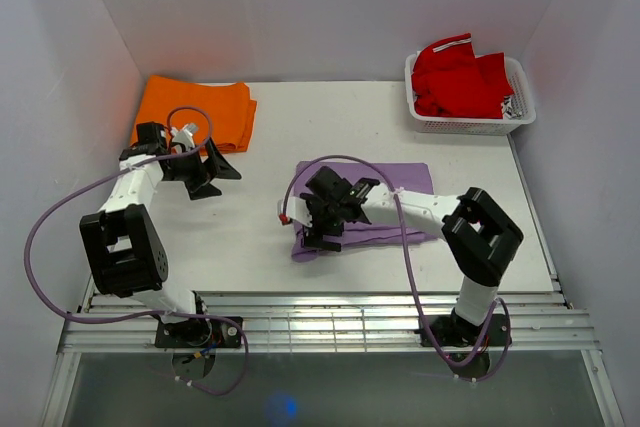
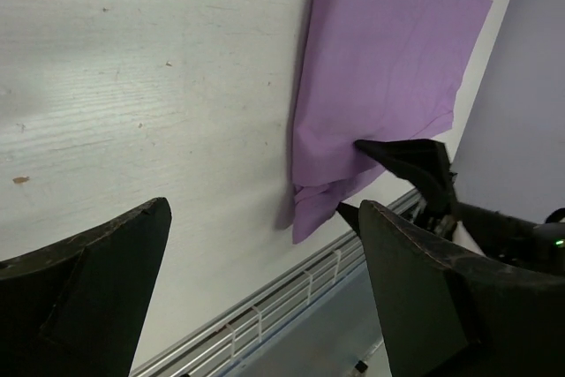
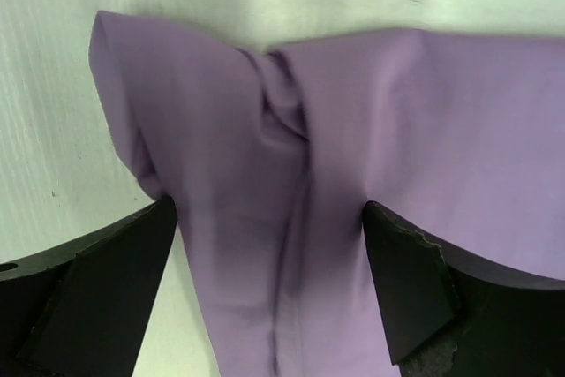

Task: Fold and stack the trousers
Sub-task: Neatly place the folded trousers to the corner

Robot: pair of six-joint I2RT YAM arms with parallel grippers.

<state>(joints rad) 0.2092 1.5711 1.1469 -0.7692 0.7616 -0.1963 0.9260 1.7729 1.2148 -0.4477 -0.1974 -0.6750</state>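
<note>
White tabletop [image 1: 250, 237] holds lilac trousers [image 1: 400, 179], bunched end beneath spread jaws of right gripper [image 3: 269, 214]; left gripper [image 1: 215, 172] spread, well apart.

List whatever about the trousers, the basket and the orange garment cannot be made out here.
- Trousers: top view, the right gripper covers the near-left part; the right wrist view cuts them off at its right and bottom edges.
- Basket: the red garment hides anything beneath; the small item at its right rim is too small to identify.
- Orange garment: top view, the left arm covers its near edge.
</note>
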